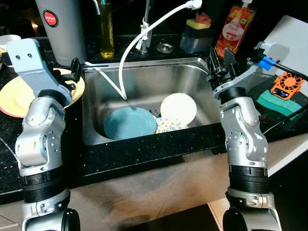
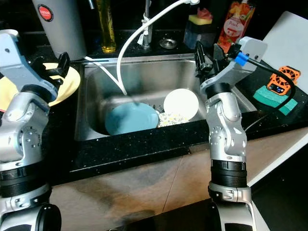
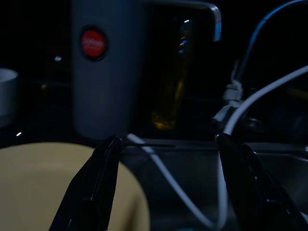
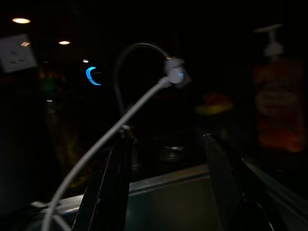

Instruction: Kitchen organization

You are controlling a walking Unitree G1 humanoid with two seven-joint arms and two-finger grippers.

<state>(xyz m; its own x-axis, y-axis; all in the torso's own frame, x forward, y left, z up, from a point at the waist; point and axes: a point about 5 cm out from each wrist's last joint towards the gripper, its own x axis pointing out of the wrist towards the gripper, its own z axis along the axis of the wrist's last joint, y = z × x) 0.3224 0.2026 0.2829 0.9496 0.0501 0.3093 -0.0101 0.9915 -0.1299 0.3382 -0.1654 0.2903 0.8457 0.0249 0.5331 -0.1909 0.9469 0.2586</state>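
Steel sink (image 1: 192, 72) holds a teal plate (image 1: 130, 123) and white plate (image 1: 178, 108), not quite touching. Left gripper (image 1: 75, 70) spread wide over the yellow plate (image 1: 17, 96) on the counter; right gripper (image 1: 219, 60) wide above the sink's right rim.

Home kitchen, likely; steel sink (image 1: 192, 72) holding plates (image 1: 130, 122); dish soap (image 1: 234, 29).

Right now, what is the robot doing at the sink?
The robot stands at the sink with both arms raised and nothing held. Its left gripper is open over the yellow plate on the counter. Its right gripper is open above the sink's right rim. A blue plate, a white plate and a patterned dish wait in the basin.
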